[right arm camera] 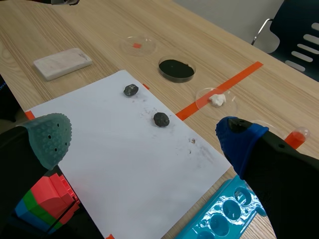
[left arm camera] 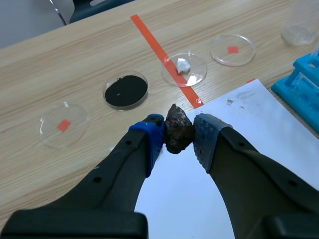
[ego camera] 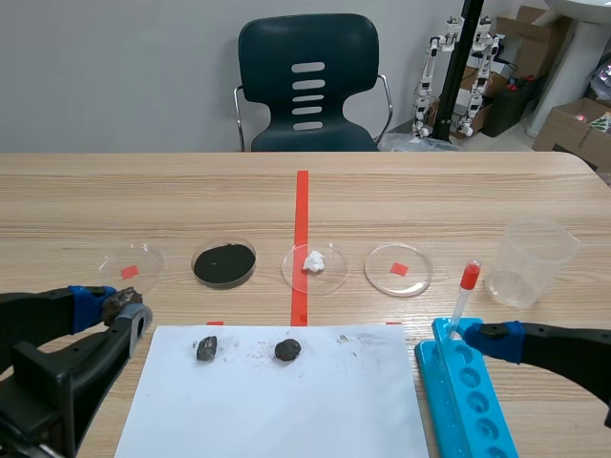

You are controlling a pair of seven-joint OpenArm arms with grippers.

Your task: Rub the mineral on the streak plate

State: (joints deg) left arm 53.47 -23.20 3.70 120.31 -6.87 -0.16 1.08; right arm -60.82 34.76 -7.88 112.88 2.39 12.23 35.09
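1. Left gripper (left arm camera: 178, 130): the fingers are clamped on the mineral (left arm camera: 177, 124), a rough dark lump with reddish flecks. The blue pad (left arm camera: 155, 133) presses one side and the grey pad (left arm camera: 204, 133) presses the other.
2. The held mineral sits just beside the far left corner of the white sheet (ego camera: 277, 401).
3. Two small dark stones (ego camera: 206, 348) (ego camera: 287, 350) lie apart on the sheet near its far edge, with faint dark smudges around them.
4. Streak plate (right arm camera: 62, 63): a white rectangular tile lying flat on the bare table past the sheet's left edge. It is well apart from the mineral.
5. Right gripper (right arm camera: 144, 134): the fingers are spread wide with nothing between them. It hangs over the blue well tray (ego camera: 468, 396), to the right of the sheet.
6. A dropper (ego camera: 463, 296) with a red bulb stands tilted at the tray's far end.
7. Beyond the sheet stands a row of dishes: one with black powder (ego camera: 255, 256), one with a white lump (ego camera: 329, 277), and two holding only red squares (ego camera: 131, 264) (ego camera: 398, 269).
8. A clear beaker (ego camera: 530, 262) stands at the right.
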